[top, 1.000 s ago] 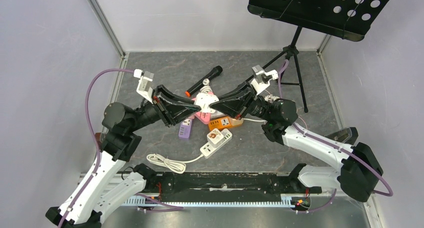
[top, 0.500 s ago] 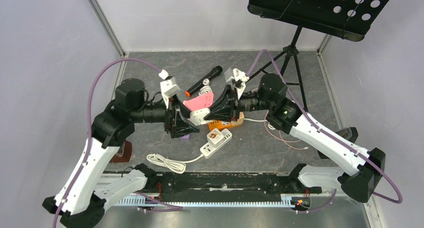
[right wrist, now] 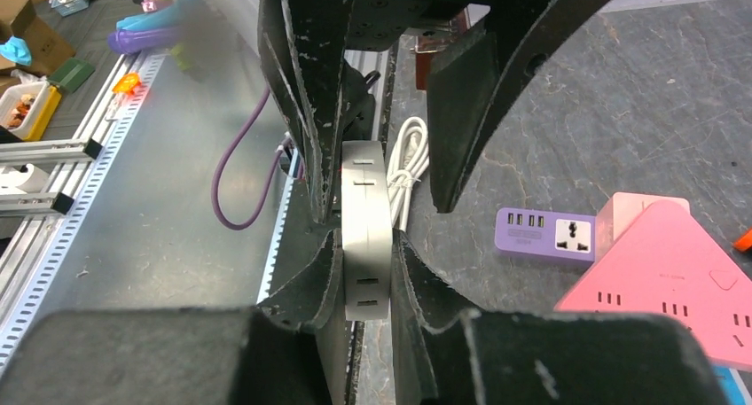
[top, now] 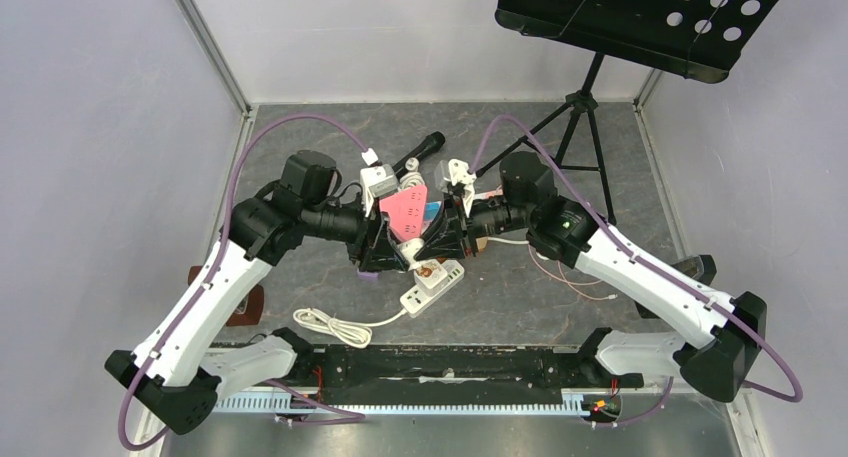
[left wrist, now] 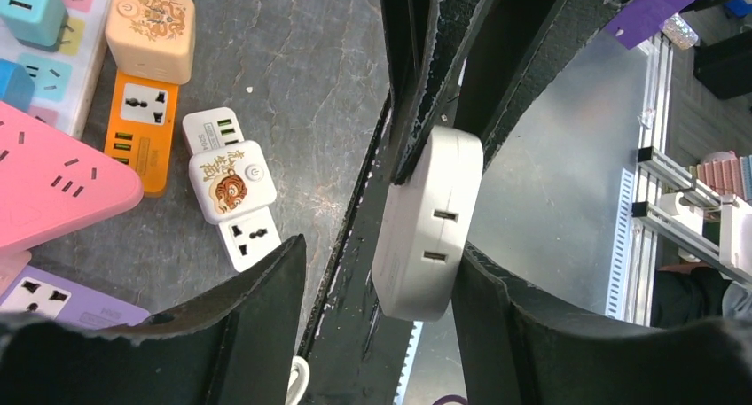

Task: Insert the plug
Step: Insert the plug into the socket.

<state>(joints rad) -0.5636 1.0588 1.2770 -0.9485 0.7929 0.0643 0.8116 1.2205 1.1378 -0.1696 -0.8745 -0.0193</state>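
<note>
Your right pincer [right wrist: 365,245] is clenched on the white adapter [left wrist: 427,223], its two black fingers pressing the broad faces from either side. The adapter is off the worktop [top: 500,137], held in the air between the two arms where they meet at the middle of the scene. From above you can hardly see it, because both pincers crowd over it.

Your left pincer [left wrist: 379,253] is released, with its jaws spread wide. The adapter sits in the gap between them, close against one finger and well apart from the other. Whether it actually touches that nearer finger you cannot tell. In the left wrist view you see two short slots on the narrow side of the adapter facing you.

Below and around the pincers lie several power strips. A pink triangular strip [top: 405,215] is just beyond the pincers. A purple strip [right wrist: 554,235] lies flat beside it, a socket and a row of small ports on its top. An orange strip [left wrist: 142,130] and a white strip with a tiger picture [left wrist: 232,185] lie side by side on the grey surface. The white strip's cord [top: 330,327] is coiled near the front edge. A black torch [top: 410,162] lies further back, and a music stand [top: 640,7] is at the far right corner.
</note>
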